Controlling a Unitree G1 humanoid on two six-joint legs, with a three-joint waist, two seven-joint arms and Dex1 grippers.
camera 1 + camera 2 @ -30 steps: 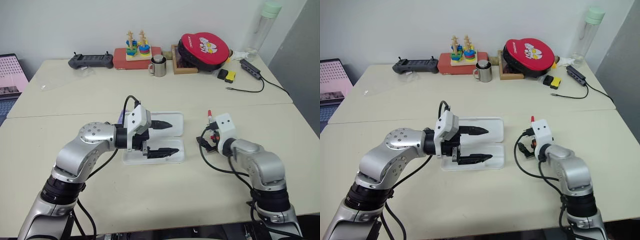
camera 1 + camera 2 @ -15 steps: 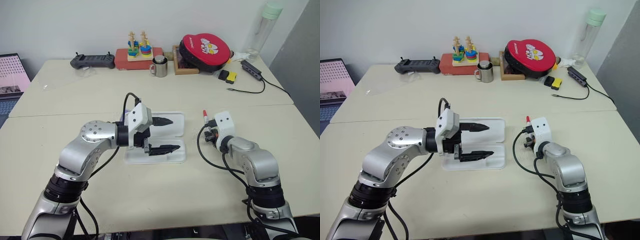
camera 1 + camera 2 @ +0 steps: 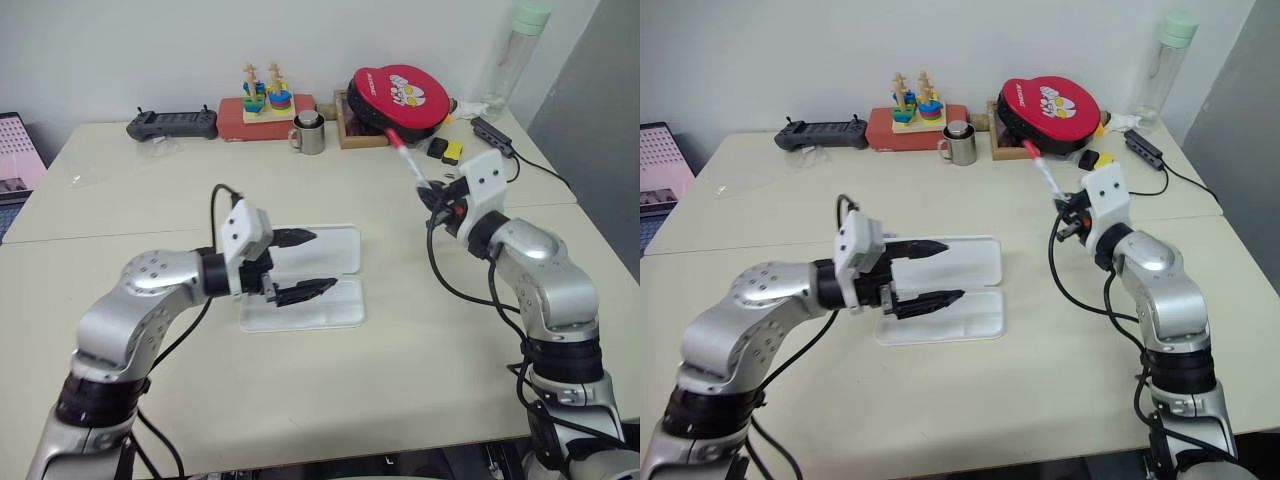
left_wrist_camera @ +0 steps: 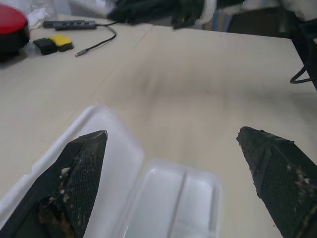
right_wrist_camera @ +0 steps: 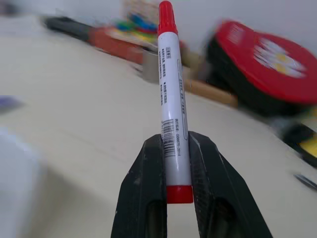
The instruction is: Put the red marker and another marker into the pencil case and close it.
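Right wrist view, red marker [image 5: 171,119] probably lengthwise along tool [image 5: 177,148], cap outward

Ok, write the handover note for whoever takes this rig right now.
Right gripper: shut on the red marker, held up off the table.
Left gripper: open, empty, over the pencil case.
Case: lid open, lying flat; no marker seen inside.
Purple marker: cannot place it.
Done: red marker picked up.
Left: put it in the case, find and add the second marker, close the lid.
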